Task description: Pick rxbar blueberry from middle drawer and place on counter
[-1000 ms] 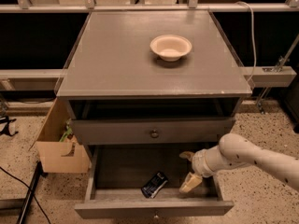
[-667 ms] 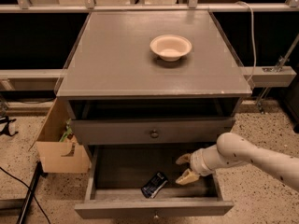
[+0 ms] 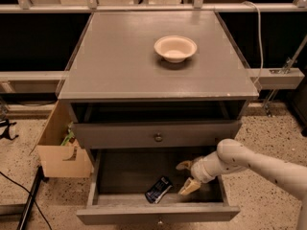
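The rxbar blueberry (image 3: 158,189) is a small dark blue-black bar lying on the grey floor of the pulled-out middle drawer (image 3: 158,214), near its front middle. My gripper (image 3: 187,177) comes in from the right on a white arm and hangs inside the drawer, just right of the bar and apart from it. Its two tan fingers are spread open, one at the back (image 3: 183,165) and one at the front (image 3: 190,187), with nothing between them. The counter (image 3: 120,56) is the cabinet's flat grey top.
A white bowl (image 3: 175,48) sits on the counter, back right of centre. The upper drawer (image 3: 157,134) with a round metal knob is slightly pulled out above the gripper. A cardboard box (image 3: 60,145) stands on the floor at the cabinet's left. Cables lie at far left.
The gripper has moved slightly left inside the drawer, closer to the bar. The bar, bowl and drawers have not moved.
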`<state>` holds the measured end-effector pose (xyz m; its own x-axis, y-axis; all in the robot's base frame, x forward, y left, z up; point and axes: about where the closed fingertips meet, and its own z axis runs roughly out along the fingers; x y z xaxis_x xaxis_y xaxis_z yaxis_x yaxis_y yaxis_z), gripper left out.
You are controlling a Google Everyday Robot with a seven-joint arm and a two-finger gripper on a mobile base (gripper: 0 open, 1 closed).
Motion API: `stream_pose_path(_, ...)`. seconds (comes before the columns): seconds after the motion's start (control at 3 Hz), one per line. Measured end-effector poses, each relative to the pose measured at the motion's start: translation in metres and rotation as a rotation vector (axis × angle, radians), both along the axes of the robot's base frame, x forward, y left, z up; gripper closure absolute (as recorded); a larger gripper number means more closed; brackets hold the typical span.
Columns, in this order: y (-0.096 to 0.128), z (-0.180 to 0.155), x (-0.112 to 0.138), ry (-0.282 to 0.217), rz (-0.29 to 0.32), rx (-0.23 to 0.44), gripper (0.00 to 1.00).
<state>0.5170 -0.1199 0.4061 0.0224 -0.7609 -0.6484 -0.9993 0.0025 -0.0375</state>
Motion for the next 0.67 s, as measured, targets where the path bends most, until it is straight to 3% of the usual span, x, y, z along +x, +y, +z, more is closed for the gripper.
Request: stream_pose_path(0.67, 0.019, -0.041, 0.002, 0.010, 0.085, 0.071, 0.32)
